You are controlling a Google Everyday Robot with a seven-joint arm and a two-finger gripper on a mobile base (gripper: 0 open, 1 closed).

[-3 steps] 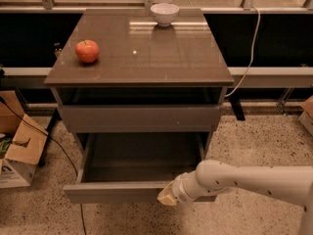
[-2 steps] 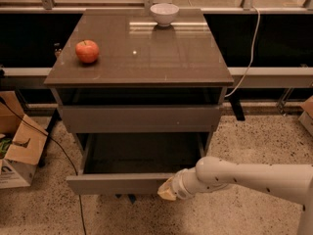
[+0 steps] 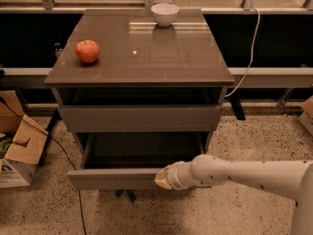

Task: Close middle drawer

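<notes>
The middle drawer point(image 3: 115, 178) of the grey-brown cabinet stands partly pulled out, its inside bare and dark. Its flat handleless front faces me low in the camera view. My gripper point(image 3: 163, 178) is at the end of the white arm that reaches in from the right, and it presses against the right part of that drawer front. The uppermost drawer front point(image 3: 142, 118) sits above it, nearly flush. The lowest drawer front is hidden behind the open drawer.
A red apple point(image 3: 87, 51) and a white bowl point(image 3: 164, 13) rest on the cabinet top point(image 3: 146, 53). A cardboard box point(image 3: 17, 151) stands on the floor at the left, with a black cable beside it. A white cable hangs at the right.
The middle drawer has slid back into the cabinet by a good part, with my gripper moving along against its front.
</notes>
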